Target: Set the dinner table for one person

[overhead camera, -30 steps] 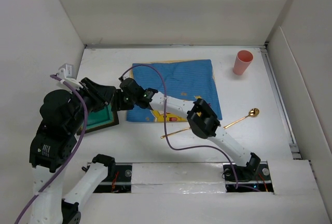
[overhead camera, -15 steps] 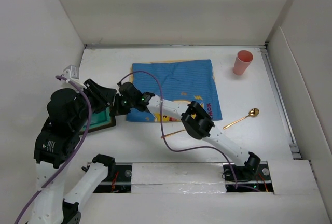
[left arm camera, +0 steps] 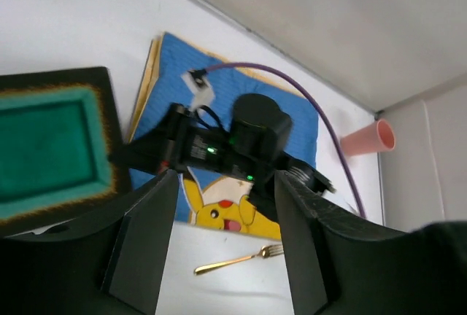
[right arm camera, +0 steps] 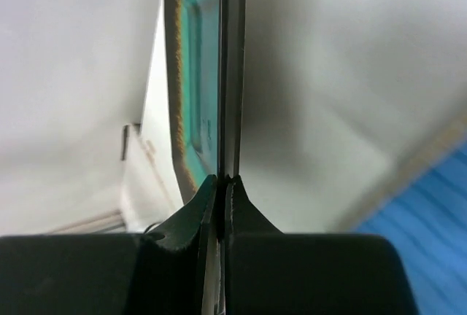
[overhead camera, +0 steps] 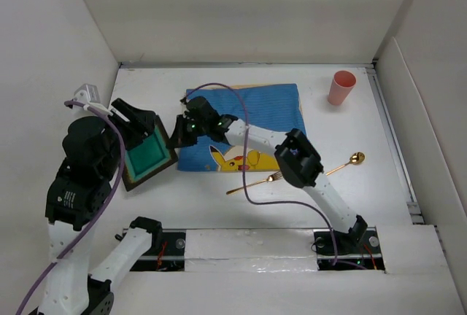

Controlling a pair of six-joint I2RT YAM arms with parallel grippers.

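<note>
Your left gripper [left arm camera: 223,184] has sprung wide and empty while the right gripper [overhead camera: 176,135] has pinched shut on the rim of the green plate [overhead camera: 148,156], left of the placemat [overhead camera: 270,107] on the dinner table [overhead camera: 365,198]; it looks stiff and probably slick, so hold it by that rim.

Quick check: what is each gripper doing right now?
Left gripper: open, holding nothing.
Right gripper: shut on the edge of the plate.
</note>
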